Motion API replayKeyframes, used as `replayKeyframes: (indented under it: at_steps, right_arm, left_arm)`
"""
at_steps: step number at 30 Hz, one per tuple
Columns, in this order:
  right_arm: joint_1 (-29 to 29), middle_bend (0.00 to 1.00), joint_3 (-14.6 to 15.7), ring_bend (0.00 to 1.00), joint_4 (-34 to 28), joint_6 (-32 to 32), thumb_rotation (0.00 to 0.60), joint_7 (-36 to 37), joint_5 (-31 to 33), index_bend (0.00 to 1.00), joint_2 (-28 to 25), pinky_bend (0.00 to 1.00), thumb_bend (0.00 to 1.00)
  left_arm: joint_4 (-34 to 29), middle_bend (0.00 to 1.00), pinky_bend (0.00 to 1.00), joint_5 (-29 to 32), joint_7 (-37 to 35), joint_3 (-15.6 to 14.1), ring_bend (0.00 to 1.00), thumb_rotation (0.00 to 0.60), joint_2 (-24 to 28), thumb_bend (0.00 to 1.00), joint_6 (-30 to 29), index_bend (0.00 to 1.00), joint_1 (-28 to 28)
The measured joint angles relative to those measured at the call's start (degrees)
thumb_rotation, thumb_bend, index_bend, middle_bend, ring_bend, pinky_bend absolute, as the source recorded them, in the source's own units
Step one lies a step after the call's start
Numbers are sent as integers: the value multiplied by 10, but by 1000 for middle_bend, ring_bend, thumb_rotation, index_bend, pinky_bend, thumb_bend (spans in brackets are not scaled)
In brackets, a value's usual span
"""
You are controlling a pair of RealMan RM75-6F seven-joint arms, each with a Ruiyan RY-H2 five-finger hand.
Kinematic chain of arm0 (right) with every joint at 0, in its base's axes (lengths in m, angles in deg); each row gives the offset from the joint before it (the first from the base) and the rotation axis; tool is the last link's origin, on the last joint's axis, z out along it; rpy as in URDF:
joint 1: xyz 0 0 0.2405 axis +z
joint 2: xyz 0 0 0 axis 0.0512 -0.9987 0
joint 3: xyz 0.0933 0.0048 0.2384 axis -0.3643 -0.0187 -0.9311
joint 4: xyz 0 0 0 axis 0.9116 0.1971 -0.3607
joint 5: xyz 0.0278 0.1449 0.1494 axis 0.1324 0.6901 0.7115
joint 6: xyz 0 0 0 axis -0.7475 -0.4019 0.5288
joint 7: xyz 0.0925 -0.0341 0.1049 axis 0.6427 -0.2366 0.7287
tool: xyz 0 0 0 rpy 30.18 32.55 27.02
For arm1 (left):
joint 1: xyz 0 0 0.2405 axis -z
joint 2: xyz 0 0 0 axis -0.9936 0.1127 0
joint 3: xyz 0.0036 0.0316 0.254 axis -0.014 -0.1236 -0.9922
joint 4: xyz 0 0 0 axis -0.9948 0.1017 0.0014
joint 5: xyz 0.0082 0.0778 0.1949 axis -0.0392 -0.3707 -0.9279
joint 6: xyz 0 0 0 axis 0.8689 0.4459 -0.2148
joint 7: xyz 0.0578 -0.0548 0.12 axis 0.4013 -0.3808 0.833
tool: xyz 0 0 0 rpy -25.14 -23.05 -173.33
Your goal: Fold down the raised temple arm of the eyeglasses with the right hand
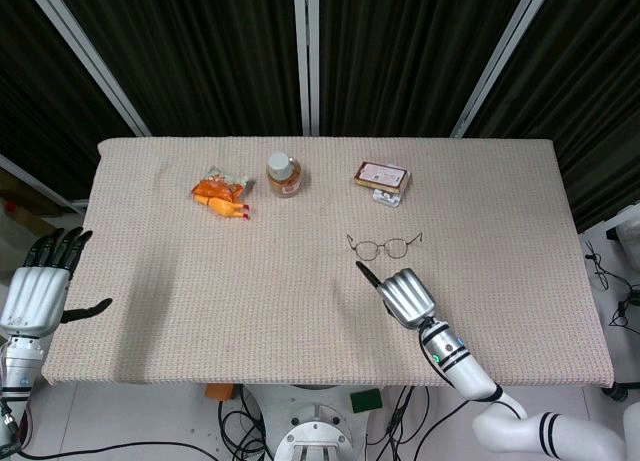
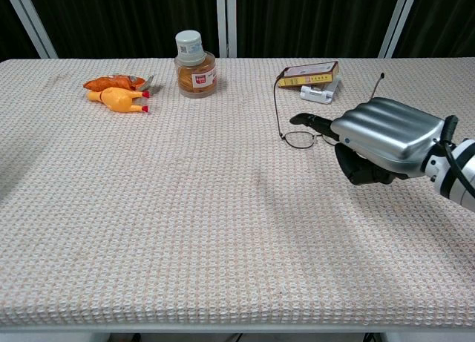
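The thin wire-framed eyeglasses [image 1: 383, 247] [image 2: 300, 139] lie on the woven tablecloth right of the middle. In the chest view both temple arms stand up from the frame, one rising at the left end [image 2: 275, 97], the other behind my hand. My right hand [image 1: 407, 296] [image 2: 384, 139] sits just in front of the glasses, fingers curled under, with one dark finger [image 1: 366, 274] [image 2: 309, 121] stretched out towards the left lens. Whether it touches the frame I cannot tell. My left hand [image 1: 40, 284] hangs past the table's left edge, fingers spread and holding nothing.
At the back of the table stand a jar with a white lid [image 1: 284, 174] [image 2: 194, 64], an orange rubber chicken with an orange packet [image 1: 220, 193] [image 2: 117, 92], and a small box on a white object [image 1: 383, 177] [image 2: 312, 79]. The table edge [image 1: 330, 381] runs close behind my right wrist.
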Motion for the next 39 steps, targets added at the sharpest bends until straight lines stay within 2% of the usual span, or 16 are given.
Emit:
replayKeyframes:
  at_steps: [13, 26, 39]
  right_arm:
    - [36, 931, -3, 902, 46, 0, 600, 5, 25, 0, 52, 791, 1000]
    - [84, 939, -30, 907, 106, 11, 600, 0, 68, 0, 98, 794, 1000]
    - [94, 939, -41, 902, 137, -6, 600, -36, 124, 0, 106, 794, 1000]
  left_arm:
    - [9, 67, 121, -1, -8, -1, 23, 430, -2, 69, 8, 78, 4]
    - [27, 67, 121, 7, -22, -4, 23, 428, -7, 68, 25, 78, 7]
    - [27, 67, 121, 7, -17, -5, 23, 431, -8, 69, 32, 79, 12]
